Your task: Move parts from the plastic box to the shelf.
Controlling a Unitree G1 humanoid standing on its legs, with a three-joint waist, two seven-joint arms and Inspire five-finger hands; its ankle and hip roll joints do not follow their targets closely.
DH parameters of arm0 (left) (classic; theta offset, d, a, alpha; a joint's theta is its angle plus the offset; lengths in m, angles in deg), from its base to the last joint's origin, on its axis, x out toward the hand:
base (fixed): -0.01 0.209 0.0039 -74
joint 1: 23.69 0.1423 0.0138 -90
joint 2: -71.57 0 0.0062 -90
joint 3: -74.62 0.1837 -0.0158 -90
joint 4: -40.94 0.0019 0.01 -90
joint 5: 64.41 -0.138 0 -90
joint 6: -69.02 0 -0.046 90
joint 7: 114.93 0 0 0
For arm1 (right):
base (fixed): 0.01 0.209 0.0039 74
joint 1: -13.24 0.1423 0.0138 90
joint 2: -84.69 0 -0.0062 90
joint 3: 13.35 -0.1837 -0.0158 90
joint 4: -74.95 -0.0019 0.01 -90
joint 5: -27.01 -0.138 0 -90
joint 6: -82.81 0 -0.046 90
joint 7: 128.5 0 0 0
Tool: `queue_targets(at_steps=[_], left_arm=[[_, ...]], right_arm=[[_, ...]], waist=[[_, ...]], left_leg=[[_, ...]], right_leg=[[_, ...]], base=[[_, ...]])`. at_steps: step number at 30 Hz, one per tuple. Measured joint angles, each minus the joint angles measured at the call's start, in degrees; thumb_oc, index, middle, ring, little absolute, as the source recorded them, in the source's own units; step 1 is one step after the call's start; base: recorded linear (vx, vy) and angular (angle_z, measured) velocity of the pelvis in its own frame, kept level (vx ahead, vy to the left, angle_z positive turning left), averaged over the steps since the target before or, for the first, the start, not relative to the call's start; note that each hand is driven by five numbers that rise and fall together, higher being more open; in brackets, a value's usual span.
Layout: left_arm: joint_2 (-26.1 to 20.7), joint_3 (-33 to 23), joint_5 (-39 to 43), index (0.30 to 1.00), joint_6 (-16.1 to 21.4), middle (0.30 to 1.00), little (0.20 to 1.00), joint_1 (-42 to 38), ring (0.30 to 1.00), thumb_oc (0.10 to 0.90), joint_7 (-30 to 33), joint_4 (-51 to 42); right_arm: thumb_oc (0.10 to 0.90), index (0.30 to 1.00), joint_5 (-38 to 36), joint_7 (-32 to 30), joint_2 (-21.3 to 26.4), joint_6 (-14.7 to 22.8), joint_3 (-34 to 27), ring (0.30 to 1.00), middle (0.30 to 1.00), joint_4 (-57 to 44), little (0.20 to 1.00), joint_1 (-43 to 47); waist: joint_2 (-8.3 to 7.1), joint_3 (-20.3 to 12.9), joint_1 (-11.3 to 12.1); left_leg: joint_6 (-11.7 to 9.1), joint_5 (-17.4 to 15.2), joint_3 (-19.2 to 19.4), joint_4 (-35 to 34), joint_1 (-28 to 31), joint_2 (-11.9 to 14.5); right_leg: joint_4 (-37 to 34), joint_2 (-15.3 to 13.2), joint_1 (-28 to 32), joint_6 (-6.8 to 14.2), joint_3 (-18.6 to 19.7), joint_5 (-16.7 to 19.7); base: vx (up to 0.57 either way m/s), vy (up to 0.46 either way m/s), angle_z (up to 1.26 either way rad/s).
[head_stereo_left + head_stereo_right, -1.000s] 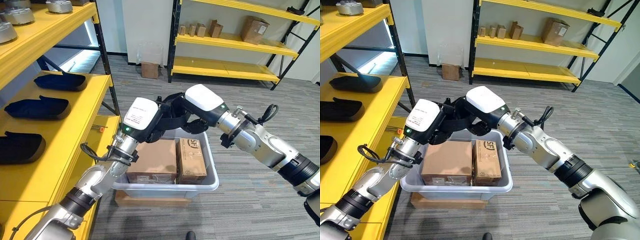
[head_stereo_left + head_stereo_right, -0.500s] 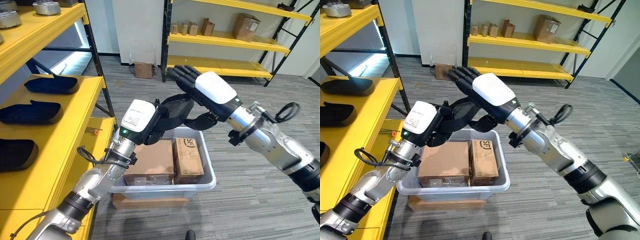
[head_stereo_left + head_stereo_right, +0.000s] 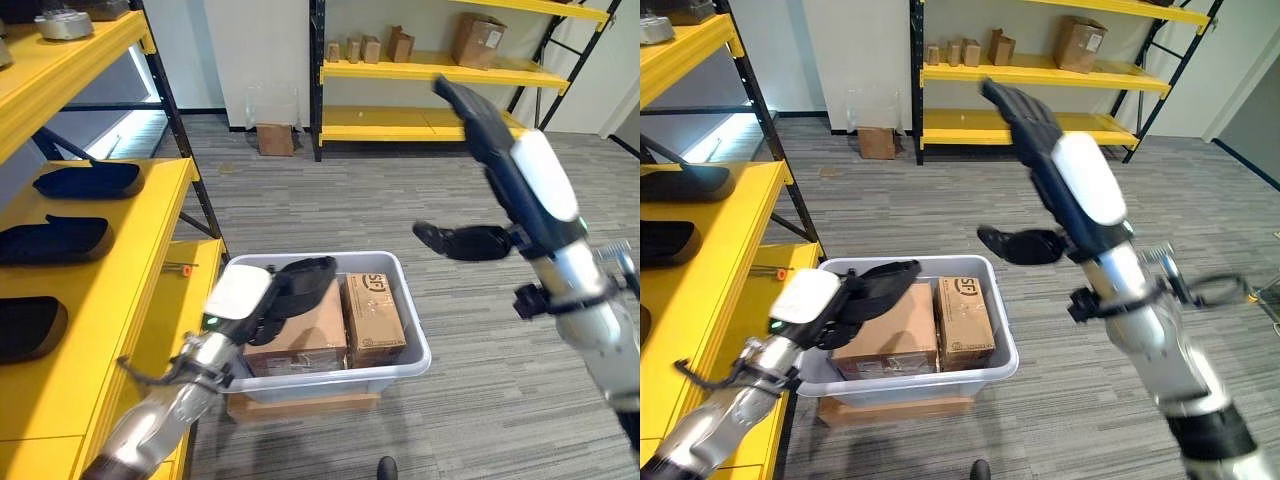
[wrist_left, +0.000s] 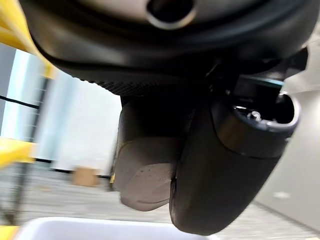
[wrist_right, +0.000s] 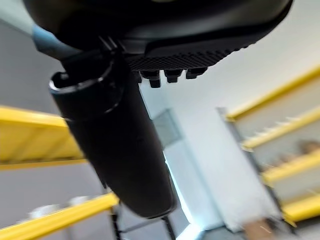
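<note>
A pale grey plastic box (image 3: 345, 375) stands on the floor beside the yellow shelf (image 3: 150, 300). It holds a large cardboard box (image 3: 310, 340) and a narrower one (image 3: 372, 318). My left hand (image 3: 295, 285) lies low over the large cardboard box with its fingers closed on a dark mitt-shaped part. Raised high to the right of the box, my right hand (image 3: 485, 125) has straight fingers and its thumb (image 3: 460, 241) held apart, and is empty. Dark mitt-shaped parts (image 3: 85, 180) lie on the shelf's middle level.
A flat cardboard base (image 3: 300, 405) sits under the plastic box. Silver parts (image 3: 65, 22) rest on the top level and a small orange item (image 3: 185, 268) on the lower one. Far yellow racks (image 3: 430, 70) carry cardboard boxes. A shoe tip (image 3: 380, 468) shows near the bottom.
My hands have parted: the right one has swung up and to the right, the left one has moved down over the large cardboard box. The view has also shifted.
</note>
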Motion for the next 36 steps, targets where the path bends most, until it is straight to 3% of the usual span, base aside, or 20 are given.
queue_targets(at_steps=[3,9,16,20,24,25,27,29,30,31,32,34,36], left_arm=[[0.19,-5.69,0.4,0.3,0.08,0.3,0.3,3.39,0.3,0.4,0.21,-1.35],[1.09,-11.22,2.07,0.3,0.31,0.3,0.3,8.59,0.3,0.4,0.17,-4.17],[2.93,-12.86,4.9,0.3,0.34,0.3,0.3,10.89,0.3,0.4,0.17,-8.39],[3.25,-13.12,6.57,0.3,0.54,0.3,0.3,10.87,0.3,0.4,0.76,-10.19],[3.76,-13.18,6.99,0.3,1.24,0.3,0.3,9.56,0.3,0.4,1.0,-10.67],[4.11,-13.31,7.0,0.3,1.14,0.3,0.3,9.66,0.3,0.4,1.39,-10.59],[4.64,-14.12,6.98,0.3,1.15,0.3,0.3,8.15,0.3,0.4,2.39,-10.89],[4.38,-13.38,6.9,0.3,1.19,0.3,0.3,6.21,0.3,0.4,1.99,-10.56],[4.34,-13.39,6.9,0.3,1.14,0.3,0.3,6.35,0.3,0.4,1.97,-10.59],[4.5,-13.39,6.91,0.3,1.16,0.3,0.3,6.46,0.3,0.4,1.94,-10.69],[3.58,-14.29,6.94,0.3,1.19,0.3,0.3,6.31,0.3,0.4,1.98,-10.91],[2.89,-14.55,6.92,0.3,1.04,0.3,0.3,6.33,0.3,0.4,1.85,-10.72],[2.74,-14.73,6.94,0.3,1.33,0.3,0.3,6.43,0.3,0.4,1.87,-11.28]], right_arm=[[0.9,1.0,-0.12,0.26,-1.9,-0.27,-0.9,1.0,1.0,0.05,1.0,-4.96],[0.9,1.0,-0.09,1.16,-5.64,-0.44,-1.0,1.0,1.0,1.3,1.0,-7.59],[0.9,1.0,-0.14,1.67,-6.62,-0.84,-0.43,1.0,1.0,3.65,1.0,-7.46],[0.9,1.0,-0.43,1.64,-6.18,-0.98,4.24,1.0,1.0,4.55,1.0,-2.12],[0.9,1.0,-0.91,2.27,-5.15,-0.79,7.41,1.0,1.0,4.64,1.0,2.31],[0.9,1.0,-1.49,2.09,-4.58,-0.81,7.93,1.0,1.0,4.52,1.0,2.83],[0.9,1.0,-2.38,2.09,-0.82,-0.7,10.63,1.0,1.0,3.68,1.0,8.13],[0.9,1.0,-2.38,2.08,0.74,-0.36,10.48,1.0,1.0,3.46,1.0,10.51],[0.9,1.0,-2.37,2.02,0.57,-0.36,10.49,1.0,1.0,3.36,1.0,10.78],[0.9,1.0,-2.36,2.01,1.63,-0.35,10.47,1.0,1.0,3.05,1.0,10.72],[0.9,1.0,-2.33,1.93,1.42,-0.32,10.24,1.0,1.0,2.94,1.0,10.37],[0.9,1.0,-2.3,2.01,1.05,-0.32,9.94,1.0,1.0,2.68,1.0,9.25],[0.9,1.0,-2.36,1.91,0.48,-0.19,8.05,1.0,1.0,1.4,1.0,7.96]], waist=[[0.66,0.01,0.05],[1.77,0.28,0.29],[4.67,2.01,2.96],[6.49,3.63,3.72],[6.83,6.18,5.46],[7.27,6.65,6.49],[6.56,8.27,7.62],[6.98,10.63,7.3],[7.07,11.03,8.98],[8.08,11.45,9.54],[6.56,12.72,9.96],[3.81,13.1,9.75],[3.9,13.1,8.37]], left_leg=[[-0.1,-0.08,-0.01,0.08,0.1,0.18],[-0.33,0.03,-0.08,0.19,0.18,0.29],[-0.24,0.28,-0.72,0.23,0.03,1.25],[-0.93,1.37,-1.76,1.11,-2.09,3.06],[-0.3,1.75,-2.28,1.19,-3.12,5.51],[-0.39,2.42,-3.09,3.21,-5.1,5.96],[-2.77,6.09,-5.29,5.38,-10.1,6.75],[-0.9,11.78,-7.13,3.8,-12.39,6.43],[1.22,13.59,-6.75,2.46,-12.76,5.32],[7.67,3.21,-4.87,2.63,-12.79,4.71],[8.65,-3.27,-5.38,5.34,-13.89,3.13],[5.51,-3.09,-2.46,13.53,-15.02,1.68],[4.14,-2.93,-1.03,17.34,-13.2,2.0]], right_leg=[[-0.02,0.35,0.0,0.03,0.1,-0.09],[0.08,0.26,0.16,0.08,-0.04,-0.17],[0.43,1.22,0.43,-0.31,-0.65,-0.38],[4.32,2.79,-2.84,-1.49,-1.04,-1.62],[8.76,4.44,-5.74,-2.74,-1.32,-4.31],[12.11,5.02,-7.23,-3.27,-2.8,-5.4],[21.96,5.46,-13.19,-7.25,-6.02,-11.45],[21.27,3.59,-12.42,-7.99,-10.52,-12.43],[21.54,3.37,-12.31,-9.18,-12.07,-12.8],[21.43,3.25,-11.74,-9.49,-13.69,-13.4],[21.23,1.17,-11.04,-10.06,-15.49,-13.53],[17.86,-2.44,-9.03,-12.33,-19.28,-11.47],[13.94,-2.66,-6.63,-11.8,-21.13,-10.51]], base=[[0.01,-0.033,-0.02],[-0.03,-0.078,0.01],[-0.09,-0.132,0.02],[-0.21,-0.21,0.01],[-0.16,-0.296,0.02],[-0.21,-0.359,0.09],[-0.16,-0.239,0.64],[-0.07,-0.247,1.11],[-0.04,-0.195,0.81],[-0.09,-0.125,0.97],[-0.08,-0.117,0.95],[-0.04,-0.092,0.92],[-0.04,-0.051,0.99]])
